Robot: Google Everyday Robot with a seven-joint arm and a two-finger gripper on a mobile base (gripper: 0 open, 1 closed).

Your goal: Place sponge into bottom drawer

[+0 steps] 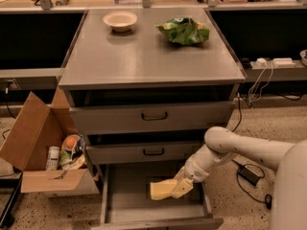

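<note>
Holding one sponge (160,189), the single gripper (176,188) is hovering over the open bottom drawer (125,198), lowest of three.

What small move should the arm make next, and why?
Probably lower a little before letting go: the end effector, inside the open grey metal bottom drawer, grips the yellow wavy-edged sponge, which seems to hang just above the drawer's bare floor.

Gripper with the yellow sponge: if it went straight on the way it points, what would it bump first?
Probably the grey floor of the bottom drawer: the gripper, holding the sponge, points down and left into it. Depth is hard to judge.
</note>
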